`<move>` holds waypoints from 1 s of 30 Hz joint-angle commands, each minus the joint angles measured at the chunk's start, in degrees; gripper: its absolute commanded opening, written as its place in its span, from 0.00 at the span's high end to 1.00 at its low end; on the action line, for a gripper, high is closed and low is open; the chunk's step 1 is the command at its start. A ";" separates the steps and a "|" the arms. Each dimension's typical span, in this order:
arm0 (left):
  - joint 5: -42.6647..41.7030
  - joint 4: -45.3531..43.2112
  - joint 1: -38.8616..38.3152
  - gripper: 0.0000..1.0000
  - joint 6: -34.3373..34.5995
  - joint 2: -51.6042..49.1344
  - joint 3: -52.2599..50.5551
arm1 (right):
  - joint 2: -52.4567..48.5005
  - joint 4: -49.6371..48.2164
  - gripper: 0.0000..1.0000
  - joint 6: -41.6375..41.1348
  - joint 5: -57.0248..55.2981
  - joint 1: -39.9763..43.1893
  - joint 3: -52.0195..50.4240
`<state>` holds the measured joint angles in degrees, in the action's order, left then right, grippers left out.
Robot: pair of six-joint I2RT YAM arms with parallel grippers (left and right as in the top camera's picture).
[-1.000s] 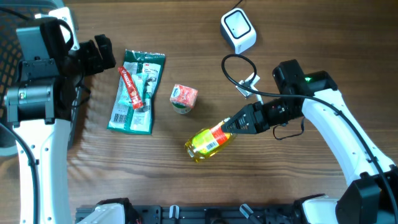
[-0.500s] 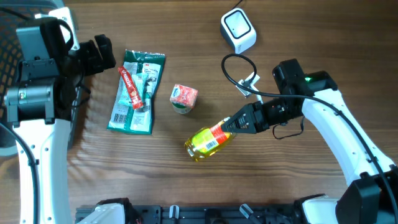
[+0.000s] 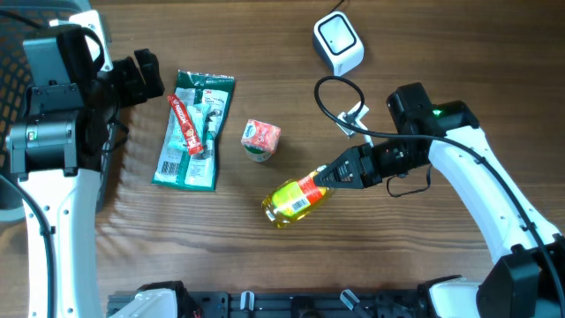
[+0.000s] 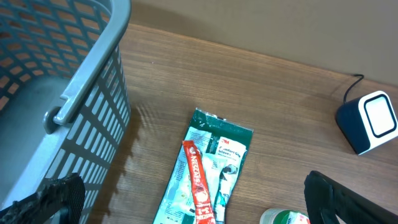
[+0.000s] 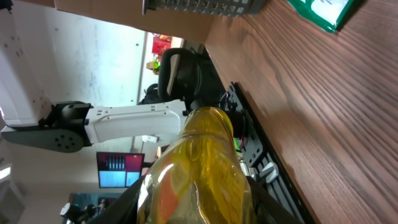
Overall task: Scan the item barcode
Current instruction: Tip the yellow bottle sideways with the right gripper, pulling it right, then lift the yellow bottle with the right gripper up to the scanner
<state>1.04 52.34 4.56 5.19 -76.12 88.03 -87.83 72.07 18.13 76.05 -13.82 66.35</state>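
The bottle point(image 3: 296, 201) clamped in the right gripper point(image 3: 330, 179) is best carried barcode-first to the scanner point(image 3: 339, 42); jaws of the left gripper point(image 3: 152, 76) are spread wide

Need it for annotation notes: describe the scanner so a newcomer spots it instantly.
On the wooden table, look at the far edge, right arm's side. Beyond the yellow bottle in the right gripper sits the scanner: the only white rounded box, black cable looping nearby.
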 commanded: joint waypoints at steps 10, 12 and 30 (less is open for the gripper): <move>0.35 -0.13 0.22 0.00 -0.48 -0.11 0.48 | 1.07 -0.76 0.69 0.90 3.45 -0.20 -0.07; 0.35 -0.13 0.22 0.00 -0.48 -0.11 0.48 | 1.07 -0.96 0.69 0.92 3.43 -0.20 -0.07; 0.35 -0.13 0.22 0.00 -0.48 -0.11 0.48 | 1.44 -10.32 0.75 -31.98 -50.21 -0.24 26.99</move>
<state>1.04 52.38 4.56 5.17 -76.12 88.03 -87.85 60.64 -11.68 38.48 -13.82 84.33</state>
